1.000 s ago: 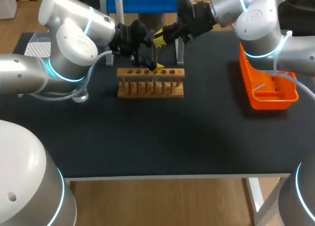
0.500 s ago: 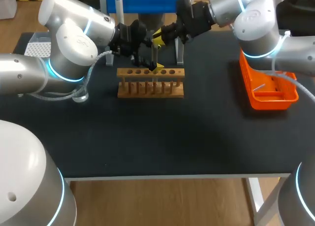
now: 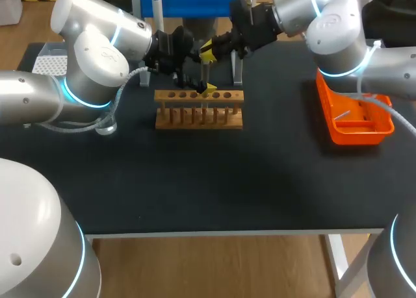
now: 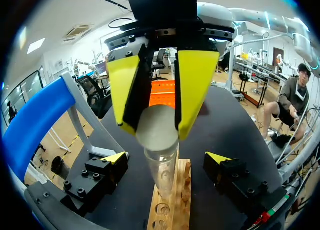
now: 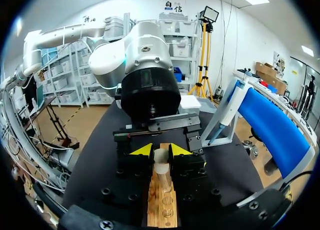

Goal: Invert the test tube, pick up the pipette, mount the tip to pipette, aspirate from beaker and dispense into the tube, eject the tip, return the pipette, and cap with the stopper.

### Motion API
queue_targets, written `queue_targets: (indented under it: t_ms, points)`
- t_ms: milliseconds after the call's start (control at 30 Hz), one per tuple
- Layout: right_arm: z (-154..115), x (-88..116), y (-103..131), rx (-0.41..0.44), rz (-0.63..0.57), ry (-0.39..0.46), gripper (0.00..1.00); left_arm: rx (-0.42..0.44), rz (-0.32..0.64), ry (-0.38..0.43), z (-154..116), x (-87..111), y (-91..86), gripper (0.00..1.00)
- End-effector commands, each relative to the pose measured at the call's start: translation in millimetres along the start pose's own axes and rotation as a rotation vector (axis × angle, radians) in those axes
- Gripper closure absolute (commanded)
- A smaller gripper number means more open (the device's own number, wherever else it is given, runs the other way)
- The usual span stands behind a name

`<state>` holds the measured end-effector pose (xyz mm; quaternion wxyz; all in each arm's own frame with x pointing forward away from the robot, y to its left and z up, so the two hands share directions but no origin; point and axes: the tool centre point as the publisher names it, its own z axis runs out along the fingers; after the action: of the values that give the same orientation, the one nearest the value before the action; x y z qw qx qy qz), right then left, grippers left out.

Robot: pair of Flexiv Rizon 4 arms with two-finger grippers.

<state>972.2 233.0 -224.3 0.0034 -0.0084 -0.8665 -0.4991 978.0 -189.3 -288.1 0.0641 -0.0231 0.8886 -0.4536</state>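
A clear test tube [image 3: 205,74] stands upright over the wooden rack [image 3: 198,113], its lower end at a rack hole. My right gripper [image 3: 208,53] comes in from the back right and is shut on the tube's upper end. In the left wrist view its yellow fingers [image 4: 195,89] clamp the pale rounded top of the tube [image 4: 161,165]. My left gripper [image 4: 167,159] is wide open, one tip on each side of the tube and not touching it. In the right wrist view my right gripper [image 5: 161,151] pinches the tube [image 5: 161,172] above the rack [image 5: 162,210].
An orange tray [image 3: 325,97] lies at the right. A small glass beaker [image 3: 107,124] stands left of the rack, with a white tip box [image 3: 49,64] behind it. A blue roll on a stand [image 3: 188,2] spans the back edge.
The right arm's upper joints have drifted slightly left. Both grippers and the tube stay where they were.
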Motion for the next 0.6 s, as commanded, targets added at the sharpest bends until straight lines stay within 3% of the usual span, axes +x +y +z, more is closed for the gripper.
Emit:
queue_targets:
  t_ms: [33, 600]
  points:
    - [1.8, -2.0, -2.9, -0.005, -0.001, -0.002, 1.00, 0.004, 0.001, 0.001, 0.0, -0.4, 1.1, 0.00]
    - [-4.1, -2.5, 4.7, -0.045, -0.011, -0.018, 1.00, 0.004, 0.001, 0.001, 0.0, -0.4, 1.1, 0.00]
